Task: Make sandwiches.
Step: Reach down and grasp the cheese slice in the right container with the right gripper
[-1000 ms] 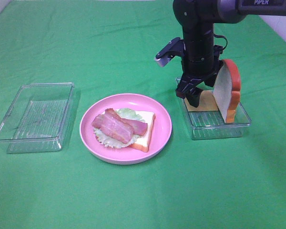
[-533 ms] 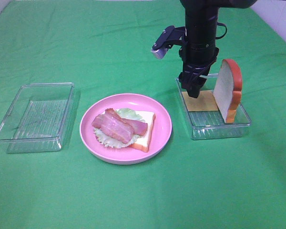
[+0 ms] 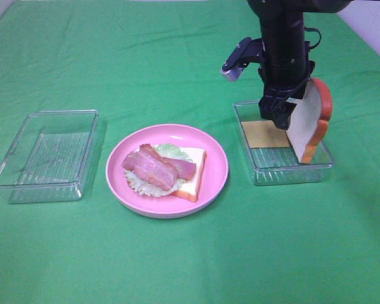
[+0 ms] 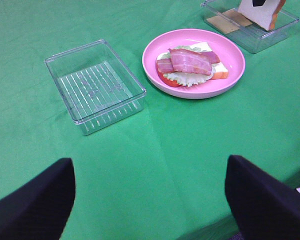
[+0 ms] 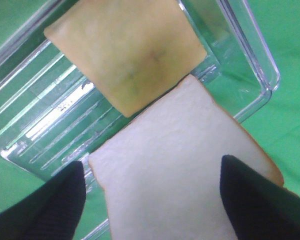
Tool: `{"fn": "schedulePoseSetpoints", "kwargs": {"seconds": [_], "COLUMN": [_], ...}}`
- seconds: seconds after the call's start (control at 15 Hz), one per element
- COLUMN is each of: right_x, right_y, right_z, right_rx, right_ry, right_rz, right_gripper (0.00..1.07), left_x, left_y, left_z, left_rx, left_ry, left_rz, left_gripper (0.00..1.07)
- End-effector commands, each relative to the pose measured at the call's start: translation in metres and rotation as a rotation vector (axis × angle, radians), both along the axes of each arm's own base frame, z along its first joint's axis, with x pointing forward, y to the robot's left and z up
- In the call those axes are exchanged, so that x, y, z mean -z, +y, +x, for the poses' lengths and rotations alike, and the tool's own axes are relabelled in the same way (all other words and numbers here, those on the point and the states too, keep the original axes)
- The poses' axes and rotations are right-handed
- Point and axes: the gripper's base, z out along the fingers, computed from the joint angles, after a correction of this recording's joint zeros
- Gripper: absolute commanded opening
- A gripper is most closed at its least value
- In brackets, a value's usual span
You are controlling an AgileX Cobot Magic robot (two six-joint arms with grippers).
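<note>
On the pink plate (image 3: 216,152) lies the partial sandwich (image 3: 168,168): a white bread slice, a lettuce leaf and bacon strips (image 4: 190,61) on top. A second bread slice (image 3: 311,120) leans tilted in the clear right container (image 3: 291,174), beside a flat yellow cheese square (image 3: 264,134). My right gripper (image 3: 280,119) hangs open just over that slice's white face (image 5: 180,165), one finger to each side, and I cannot tell if it touches. My left gripper (image 4: 150,200) is open and empty, high over the cloth, well short of the plate (image 4: 235,60).
An empty clear container (image 3: 47,155) sits left of the plate on the green cloth. The right arm's column rises above the right container. The cloth's edge shows at the far right corner.
My right gripper has shifted right across the container, from over the cheese to the bread slice. The slice has tipped over toward the right. The left gripper has not changed.
</note>
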Motion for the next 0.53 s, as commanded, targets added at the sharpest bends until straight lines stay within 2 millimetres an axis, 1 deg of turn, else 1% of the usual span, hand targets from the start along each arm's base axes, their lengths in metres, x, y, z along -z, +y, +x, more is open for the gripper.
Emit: {"fn": "schedulePoseSetpoints", "kwargs": {"seconds": [0.07,0.2,0.27,0.33,0.53], "right_x": [-0.003,-0.002,0.0,0.0,0.003], "right_y": [0.0,0.005,0.012,0.013,0.019], "right_z": [-0.001,-0.003,-0.005,-0.004,0.001], "right_rx": [0.005,-0.033,-0.101,-0.117,-0.234], "right_ry": [-0.002,0.029,0.062,0.061,0.028], "right_rz": [0.0,0.062,0.13,0.142,0.186], "right_gripper": [0.72,0.72,0.72,0.72,0.72], "left_x": [0.0,0.0,0.0,0.0,0.0], "left_y": [0.001,0.001,0.001,0.001,0.001], "left_z": [-0.003,-0.003,-0.003,-0.003,-0.003], "left_rx": [0.005,0.005,0.005,0.005,0.005], "left_ry": [-0.028,-0.028,-0.028,-0.028,-0.028], "left_rz": [-0.013,-0.013,-0.013,-0.013,-0.013], "left_gripper": [0.78,0.78,0.78,0.78,0.78]}}
